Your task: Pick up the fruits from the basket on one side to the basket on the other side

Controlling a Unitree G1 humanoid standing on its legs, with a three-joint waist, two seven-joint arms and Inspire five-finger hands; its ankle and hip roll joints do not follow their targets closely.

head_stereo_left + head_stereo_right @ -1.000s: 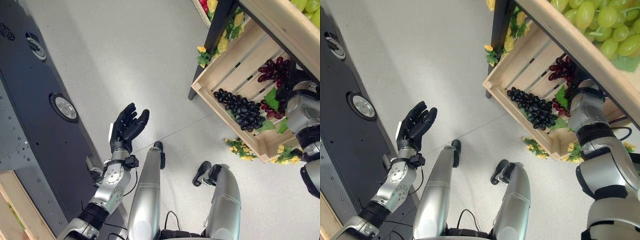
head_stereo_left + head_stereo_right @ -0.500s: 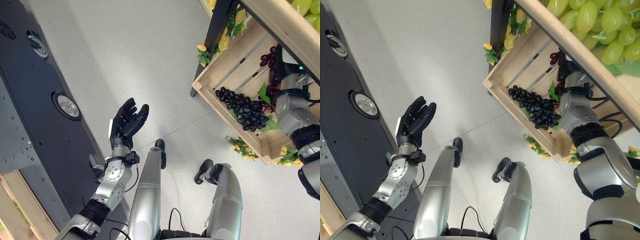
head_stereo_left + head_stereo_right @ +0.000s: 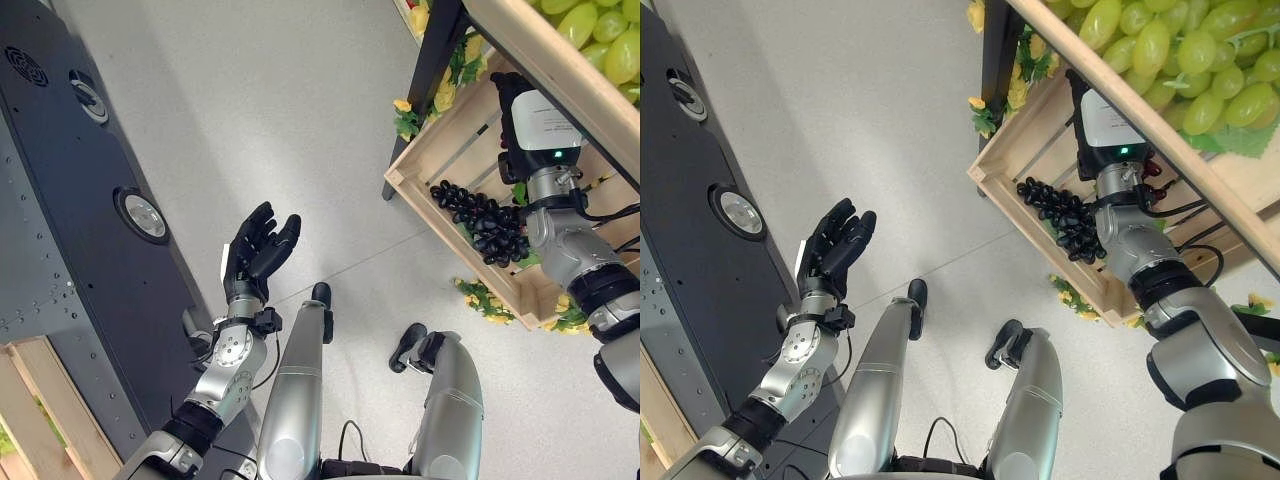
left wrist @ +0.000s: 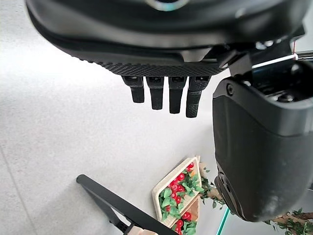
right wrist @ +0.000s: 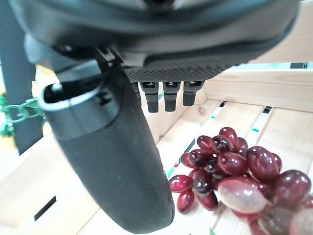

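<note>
My right hand [image 5: 112,147] reaches into the lower wooden crate [image 3: 450,140] of the stand. It is open, with its fingers [image 5: 164,100] straight and nothing in them. A bunch of red grapes [image 5: 230,166] lies on the crate's slats beside the hand, apart from the fingers. A bunch of black grapes [image 3: 480,215] lies nearer the crate's front wall, beside my right wrist. Green grapes [image 3: 1160,50] fill the shelf above. My left hand [image 3: 255,255] is raised over the floor, open and empty, with its fingers [image 4: 164,95] straight.
A dark grey metal cabinet [image 3: 90,200] runs along the left. The stand's black leg [image 3: 425,90] and yellow flower sprigs [image 3: 410,115] edge the crate. A tray of small red fruit [image 4: 178,193] stands further off. A wooden crate corner [image 3: 40,400] sits at lower left.
My right hand has pushed further into the lower crate, from over the red bunch towards the far left corner. The camera has shifted a little. My left hand stays raised and open.
</note>
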